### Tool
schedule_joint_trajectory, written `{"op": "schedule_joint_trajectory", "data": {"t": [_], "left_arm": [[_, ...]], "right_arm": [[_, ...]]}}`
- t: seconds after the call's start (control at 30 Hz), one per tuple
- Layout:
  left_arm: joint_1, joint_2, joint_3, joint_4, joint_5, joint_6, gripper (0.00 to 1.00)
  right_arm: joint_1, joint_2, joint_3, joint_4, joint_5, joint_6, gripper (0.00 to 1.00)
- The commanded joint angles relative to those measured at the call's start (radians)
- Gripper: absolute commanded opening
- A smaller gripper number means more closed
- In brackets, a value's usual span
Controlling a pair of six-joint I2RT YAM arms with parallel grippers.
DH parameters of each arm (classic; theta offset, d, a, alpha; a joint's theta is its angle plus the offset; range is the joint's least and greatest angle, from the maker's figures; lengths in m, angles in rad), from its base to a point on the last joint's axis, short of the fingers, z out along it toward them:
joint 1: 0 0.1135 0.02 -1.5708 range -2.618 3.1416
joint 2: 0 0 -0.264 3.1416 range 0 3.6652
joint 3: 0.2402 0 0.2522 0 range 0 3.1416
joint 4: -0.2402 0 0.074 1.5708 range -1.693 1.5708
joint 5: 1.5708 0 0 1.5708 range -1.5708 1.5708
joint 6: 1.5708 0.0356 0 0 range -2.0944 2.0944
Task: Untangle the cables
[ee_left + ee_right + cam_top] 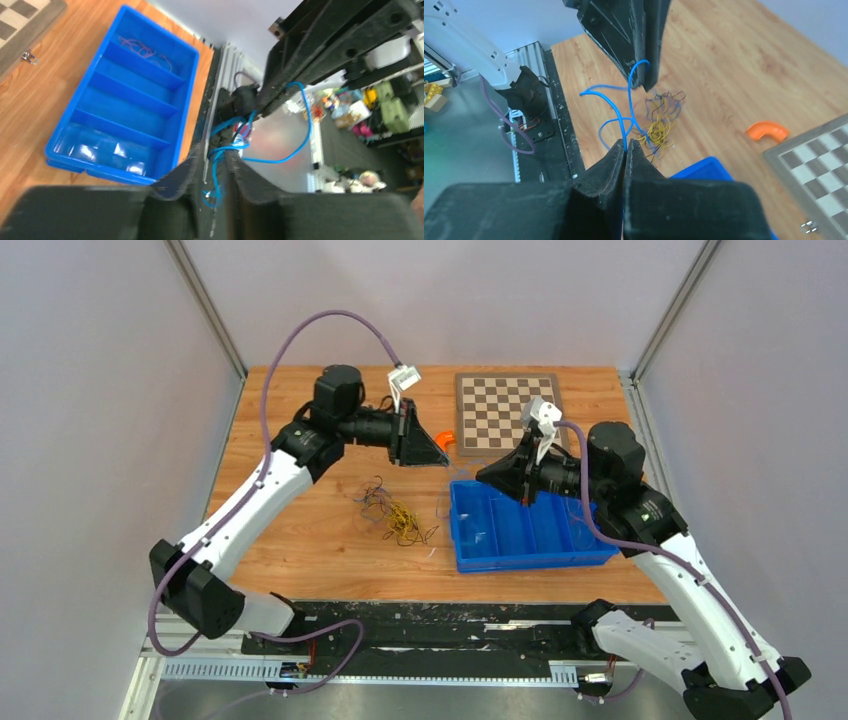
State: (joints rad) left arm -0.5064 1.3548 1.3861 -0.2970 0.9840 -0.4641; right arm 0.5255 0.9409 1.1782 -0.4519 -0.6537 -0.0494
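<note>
The cables lie in a tangle (392, 516) of yellow, dark and purplish wires on the wooden table, also seen as the tangle (659, 120) in the right wrist view. A thin blue cable (616, 107) hangs apart from it. My right gripper (626, 143) is shut on this blue cable, above the table near the tray's left end (480, 476). My left gripper (212, 159) faces it a short way off (445, 448), its jaws slightly apart, with the blue cable (300, 140) running loose through the gap. A purple cable (145, 50) lies in the tray's end compartment.
A blue divided tray (530, 562) sits right of the tangle, under the right gripper. A chessboard (508, 410) lies at the back. An orange curved piece (767, 131) rests beside the board. Grey walls enclose the table on three sides.
</note>
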Motion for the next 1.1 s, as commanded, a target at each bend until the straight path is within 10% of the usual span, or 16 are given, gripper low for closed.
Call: {"op": "schedule_joint_trajectory", "data": {"t": [0.0,0.43,1.07], "left_arm": [[-0.091,0.106,0.005,-0.094,-0.071,0.137,0.37],[0.047,0.062,-0.025,-0.143,-0.085,0.220,0.97],[0.132,-0.027,-0.188,-0.138,-0.046,0.241,1.00]], "right_arm": [[-0.013,-0.046,-0.075,0.014,-0.010,0.118,0.00],[-0.016,-0.217,-0.238,-0.106,0.167,0.146,0.00],[-0.016,-0.220,-0.327,-0.080,0.318,0.196,0.00]]}}
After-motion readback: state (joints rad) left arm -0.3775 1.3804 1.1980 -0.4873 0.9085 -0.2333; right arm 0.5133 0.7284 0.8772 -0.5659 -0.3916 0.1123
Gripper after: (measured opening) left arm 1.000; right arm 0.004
